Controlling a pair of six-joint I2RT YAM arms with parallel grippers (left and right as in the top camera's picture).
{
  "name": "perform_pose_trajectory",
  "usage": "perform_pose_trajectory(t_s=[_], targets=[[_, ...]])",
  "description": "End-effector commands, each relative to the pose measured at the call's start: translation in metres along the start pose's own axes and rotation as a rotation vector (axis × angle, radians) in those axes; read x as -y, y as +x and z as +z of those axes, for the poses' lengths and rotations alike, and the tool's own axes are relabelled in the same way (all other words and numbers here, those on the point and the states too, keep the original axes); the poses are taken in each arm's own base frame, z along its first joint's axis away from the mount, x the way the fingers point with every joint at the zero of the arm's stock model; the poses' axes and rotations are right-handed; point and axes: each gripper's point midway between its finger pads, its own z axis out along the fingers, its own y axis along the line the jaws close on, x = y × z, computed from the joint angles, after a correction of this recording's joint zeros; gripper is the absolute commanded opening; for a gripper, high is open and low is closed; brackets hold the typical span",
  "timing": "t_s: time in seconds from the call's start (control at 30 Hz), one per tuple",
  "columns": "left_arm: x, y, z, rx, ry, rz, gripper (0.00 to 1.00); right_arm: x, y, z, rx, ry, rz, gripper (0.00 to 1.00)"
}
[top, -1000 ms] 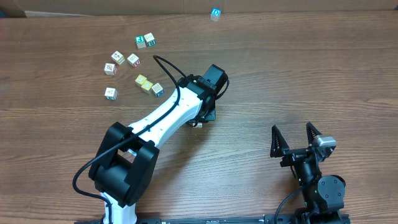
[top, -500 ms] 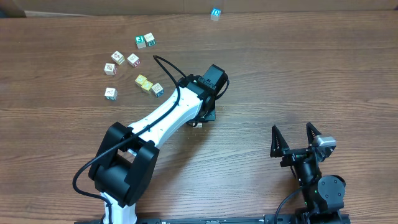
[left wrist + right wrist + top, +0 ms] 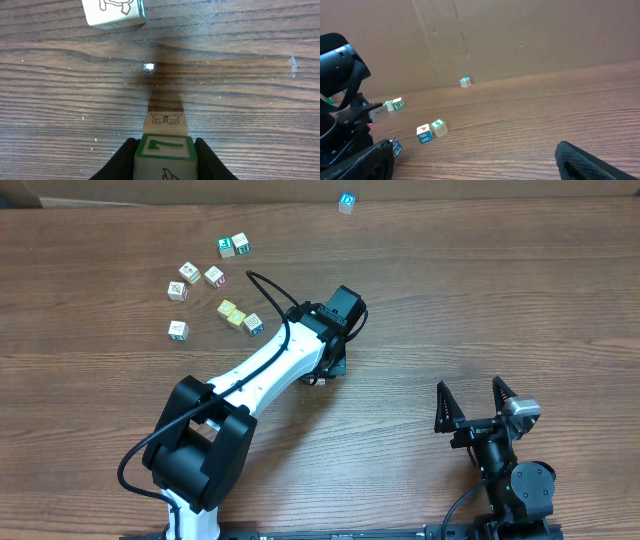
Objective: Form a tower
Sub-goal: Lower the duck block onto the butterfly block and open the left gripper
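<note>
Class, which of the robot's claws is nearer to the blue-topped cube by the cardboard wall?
Left. The left claw is mid-table, nearly straight in front of the blue-topped cube; the right claw sits further back near the front edge, off to the right.

Overhead looks slantwise down at the table (image 3: 480, 300). Left wrist peers down, close; right wrist looks low toward eleven o'clock, sharing overhead's blue-topped cube.

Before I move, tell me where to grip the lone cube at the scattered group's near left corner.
Pinch the lone cube across two opposite side faces, coming straight down from above. It sits flat with bare table on all sides, so either pair of faces likely works.
</note>
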Motion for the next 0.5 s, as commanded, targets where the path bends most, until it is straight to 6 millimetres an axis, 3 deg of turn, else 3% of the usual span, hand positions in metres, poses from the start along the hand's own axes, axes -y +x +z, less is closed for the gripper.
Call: perform_pose_trajectory(t_s=[0.0,0.47], targets=[[-0.0009,0.0017,0.0045,0.004,-0.02,0.002,0.25,0.0008,0.0009,0.0,0.007,0.001,0.005,1.0],[-0.002,0.0048,0.0076,-0.003,-0.021,0.003,0.31,0.0008,0.0009,0.0,0.007,0.001,0.005,1.0]])
